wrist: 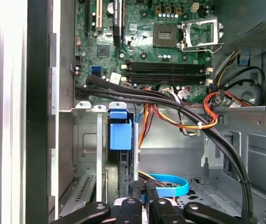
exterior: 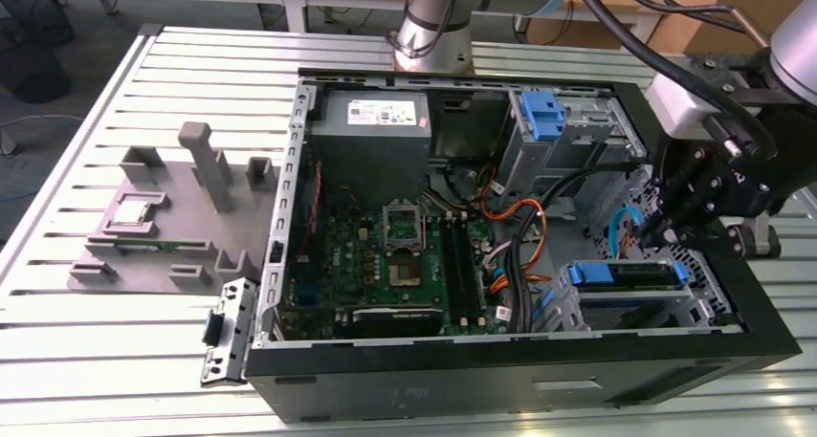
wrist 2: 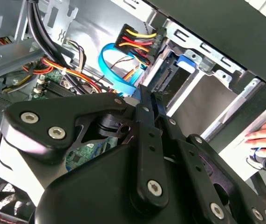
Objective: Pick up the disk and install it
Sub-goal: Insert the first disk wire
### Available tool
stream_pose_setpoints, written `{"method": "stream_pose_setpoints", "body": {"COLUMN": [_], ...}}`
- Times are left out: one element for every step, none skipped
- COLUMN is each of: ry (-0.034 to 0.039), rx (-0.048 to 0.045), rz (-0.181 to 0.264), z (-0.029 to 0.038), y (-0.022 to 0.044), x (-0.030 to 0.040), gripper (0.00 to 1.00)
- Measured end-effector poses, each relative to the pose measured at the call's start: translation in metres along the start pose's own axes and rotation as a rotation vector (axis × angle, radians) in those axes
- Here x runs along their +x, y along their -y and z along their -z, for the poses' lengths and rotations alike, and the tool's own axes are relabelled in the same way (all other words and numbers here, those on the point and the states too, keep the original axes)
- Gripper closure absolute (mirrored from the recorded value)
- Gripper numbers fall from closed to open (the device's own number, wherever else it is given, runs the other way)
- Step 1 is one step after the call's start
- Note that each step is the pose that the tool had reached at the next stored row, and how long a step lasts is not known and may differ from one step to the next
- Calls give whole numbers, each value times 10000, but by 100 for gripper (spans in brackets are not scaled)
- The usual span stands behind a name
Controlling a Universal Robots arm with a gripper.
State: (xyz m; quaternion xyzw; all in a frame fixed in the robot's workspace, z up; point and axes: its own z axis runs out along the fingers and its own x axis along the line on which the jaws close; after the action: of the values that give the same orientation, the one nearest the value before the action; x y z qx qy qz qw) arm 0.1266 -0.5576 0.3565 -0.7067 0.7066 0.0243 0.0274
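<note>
First wrist view, disk seated on edge in drive cage, claw pressed together just beside it.

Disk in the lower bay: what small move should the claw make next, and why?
Probably a short, gentle push on the disk at its blue carrier: it sits in the drive cage with the claw close by, and full seating cannot be confirmed.

Disk inside case bay
</note>
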Motion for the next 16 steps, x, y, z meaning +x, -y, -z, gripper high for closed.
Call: {"method": "stream_pose_setpoints", "body": {"ry": [1,1,1,2,9,33,60,79,88,97,109,125,138,154,169,187], "rx": [49,91,128,164,199,227,254,281,305,329,354,378,401,427,456,488], "rz": [7,11,15,20,23,25,28,30,33,36,40,43,46,50,54,59], "z": [-3,-8,-14,-19,-25,-29,-34,-41,-46,-53,-59,-65,-71,-78,-83,-88], "y": [-10,-20,-29,-36,-45,-54,-62,-72,-82,-92,-102,-110,-118,-127,-134,-139], "x": [8,19,32,44,54,63,73,84,95,104,114,124,134,144,153,161], "gripper": [84,84,84,84,84,84,84,84,84,84,84,84,84,84,84,84]}}
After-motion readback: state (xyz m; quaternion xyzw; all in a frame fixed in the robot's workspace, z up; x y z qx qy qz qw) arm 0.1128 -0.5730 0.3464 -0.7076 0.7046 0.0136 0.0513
